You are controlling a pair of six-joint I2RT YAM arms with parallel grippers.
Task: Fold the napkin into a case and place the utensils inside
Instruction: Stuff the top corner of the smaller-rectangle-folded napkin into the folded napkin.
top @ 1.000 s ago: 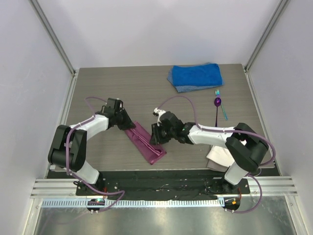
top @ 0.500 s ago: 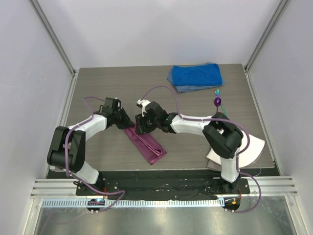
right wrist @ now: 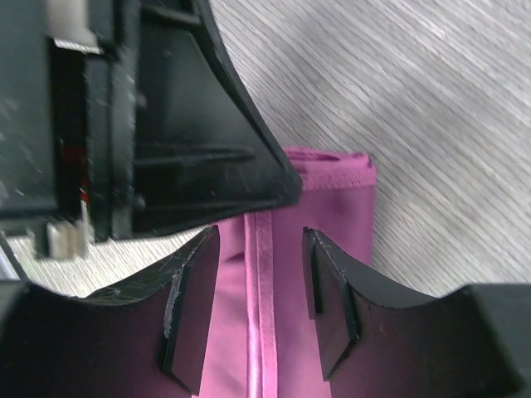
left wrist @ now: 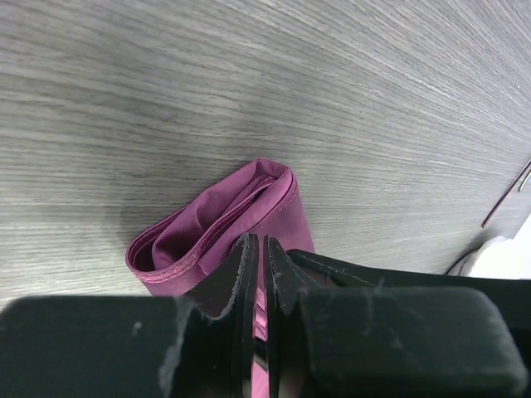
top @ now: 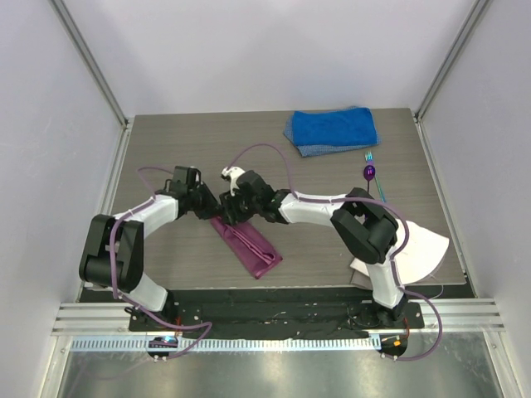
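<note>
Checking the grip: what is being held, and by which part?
Left fingers pinch the napkin by a layer near its end; right fingers open, holding nothing.

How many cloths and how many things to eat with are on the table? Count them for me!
Cloths: 3 (purple napkin, blue towel, white cloth)
Things to eat with: 2 (purple spoon, teal fork)
Total: 5

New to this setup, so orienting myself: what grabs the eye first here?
The left hand pinches the far end of a folded magenta napkin at mid-table, and the right hand hangs open over it. A blue towel lies far right, a purple spoon nearer.
</note>
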